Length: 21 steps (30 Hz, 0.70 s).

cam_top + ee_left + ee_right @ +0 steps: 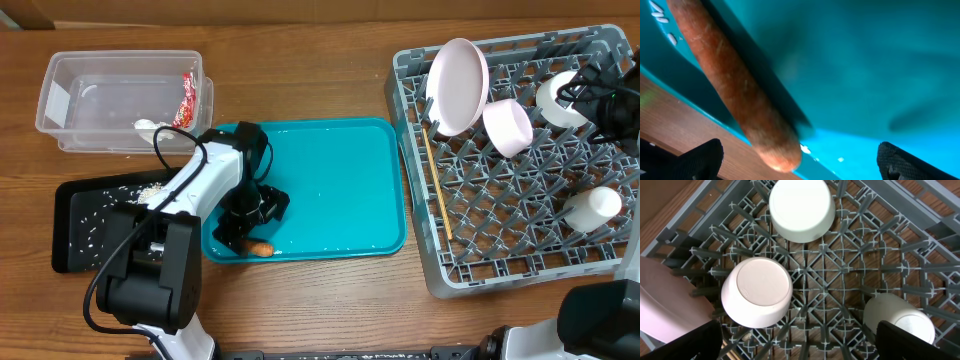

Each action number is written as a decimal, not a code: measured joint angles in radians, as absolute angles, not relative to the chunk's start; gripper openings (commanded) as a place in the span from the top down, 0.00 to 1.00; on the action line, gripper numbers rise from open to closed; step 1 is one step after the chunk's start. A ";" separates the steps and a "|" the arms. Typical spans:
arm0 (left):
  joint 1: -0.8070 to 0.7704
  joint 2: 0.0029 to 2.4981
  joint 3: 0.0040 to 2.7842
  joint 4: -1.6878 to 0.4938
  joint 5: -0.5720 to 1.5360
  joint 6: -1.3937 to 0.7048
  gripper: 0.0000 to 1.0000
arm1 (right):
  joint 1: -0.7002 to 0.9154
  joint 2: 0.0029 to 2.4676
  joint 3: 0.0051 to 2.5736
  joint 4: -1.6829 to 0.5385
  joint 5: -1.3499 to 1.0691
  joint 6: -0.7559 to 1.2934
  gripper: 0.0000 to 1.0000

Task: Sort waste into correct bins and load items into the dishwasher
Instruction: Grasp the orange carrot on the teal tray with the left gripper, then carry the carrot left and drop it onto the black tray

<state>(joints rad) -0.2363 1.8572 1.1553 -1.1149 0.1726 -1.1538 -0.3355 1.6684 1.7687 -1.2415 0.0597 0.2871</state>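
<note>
Over the near left corner of the large teal serving tray [330, 180], your left gripper [800, 159] is spread wide and grips nothing. Its black fingertips [702, 159] sit at the two lower corners of the wrist view. The small orange carrot [737, 87] lies flat on the tray between them, nearer the fingertip on the left of that view, with its rounded end by the tray's rim. You cannot tell whether either finger touches it.

Just left of the teal tray is the shallow black rectangular tray [70, 240], strewn with beige rice-like food scraps [105, 215]. Behind it, the clear rectangular plastic tub [60, 100] holds the red crinkled snack wrapper [187, 98] and the crumpled white tissue [147, 126].

Your right gripper [800, 342] hangs over the far right of the large grey plastic dish rack [450, 270], also well open and empty. Below it, the white bowl [757, 292] sits upside down on the pegs, to the right of the round pale pinkish-white plate [458, 85], which stands tilted on edge. The small white cup [565, 100] rests further right. The thin wooden chopsticks [437, 180] lie along the rack's left side.
</note>
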 measured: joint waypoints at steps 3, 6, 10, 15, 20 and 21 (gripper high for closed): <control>-0.236 1.857 1.124 -1.071 0.172 -1.154 0.00 | -0.336 1.668 1.769 -1.242 0.056 0.287 0.00; -0.236 1.847 1.100 -1.022 0.172 -1.154 0.00 | -0.336 1.668 1.769 -1.242 0.056 0.287 0.00; -0.236 1.837 1.086 -0.980 0.170 -1.154 0.09 | -0.336 1.668 1.769 -1.242 0.056 0.287 0.00; -0.236 1.836 1.085 -0.974 0.163 -1.158 0.36 | -0.336 1.668 1.769 -1.242 0.055 0.287 0.00; -0.236 1.836 1.082 -0.973 0.152 -1.154 0.49 | -0.336 1.668 1.769 -1.242 0.055 0.287 0.00; -0.236 1.836 1.081 -0.973 0.148 -1.153 0.51 | -0.336 1.668 1.769 -1.242 0.055 0.287 0.00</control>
<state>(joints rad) -0.2363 1.8362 1.0813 -0.9730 0.1482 -1.1534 -0.3355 1.6684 1.7687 -1.2419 0.0551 0.2871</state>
